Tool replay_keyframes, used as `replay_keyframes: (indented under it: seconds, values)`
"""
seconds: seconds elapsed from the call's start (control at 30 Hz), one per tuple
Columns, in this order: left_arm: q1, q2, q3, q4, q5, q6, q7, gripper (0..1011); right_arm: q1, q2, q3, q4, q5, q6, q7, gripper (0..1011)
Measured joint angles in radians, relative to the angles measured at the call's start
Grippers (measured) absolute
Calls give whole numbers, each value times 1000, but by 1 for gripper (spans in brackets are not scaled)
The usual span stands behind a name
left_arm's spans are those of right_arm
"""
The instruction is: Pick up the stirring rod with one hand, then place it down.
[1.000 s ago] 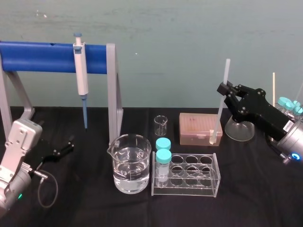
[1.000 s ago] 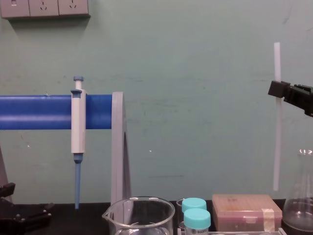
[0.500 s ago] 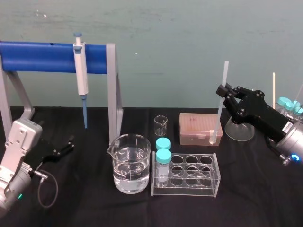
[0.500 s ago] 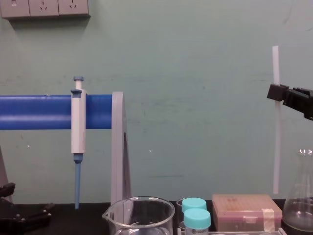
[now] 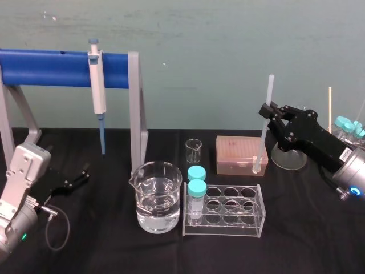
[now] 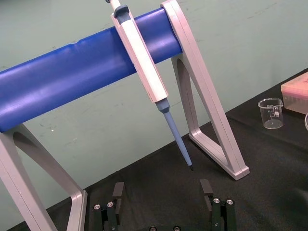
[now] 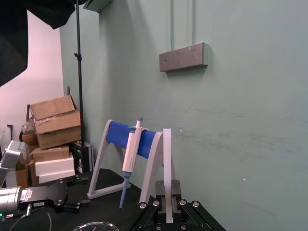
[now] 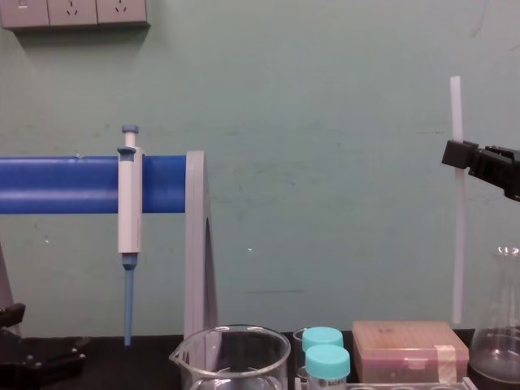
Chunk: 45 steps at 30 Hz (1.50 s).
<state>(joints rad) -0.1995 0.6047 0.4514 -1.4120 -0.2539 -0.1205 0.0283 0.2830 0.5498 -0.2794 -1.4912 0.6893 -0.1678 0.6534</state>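
aloft, stirring rod (image 5: 262, 140) upright, right gripper (image 5: 266, 109) clamped

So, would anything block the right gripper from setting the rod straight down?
Likely yes. The right gripper holds the stirring rod upright, its lower end just above the right end of the pink tip box; a glass flask stands close to its right. The left gripper lies parked at far left.
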Motion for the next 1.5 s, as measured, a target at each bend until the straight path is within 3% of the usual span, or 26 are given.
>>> replay_keyframes:
  seconds: [1.07, 1.5]
  values:
    - [0, 0, 0, 0, 0, 0, 0, 1000, -16, 2, -1, -16, -9, -5, -7, 64]
    - [0, 0, 0, 0, 0, 0, 0, 1000, -8, 9, -6, 4, 10, -5, 31, 65]
